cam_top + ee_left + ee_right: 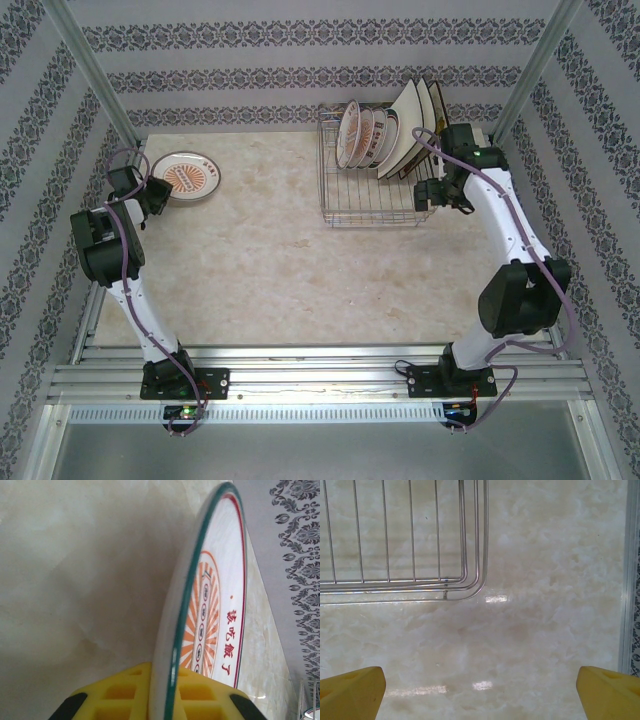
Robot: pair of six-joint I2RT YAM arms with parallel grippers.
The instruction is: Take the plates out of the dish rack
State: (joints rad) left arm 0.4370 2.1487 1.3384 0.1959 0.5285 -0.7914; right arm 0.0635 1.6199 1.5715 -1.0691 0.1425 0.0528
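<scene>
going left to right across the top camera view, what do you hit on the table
left gripper → lone round plate held tilted in that gripper → row of round plates standing in the dish rack → square plates leaning at the rack's right end

Top view looks down — right wrist, close, shares the dish rack (370,200).
</scene>
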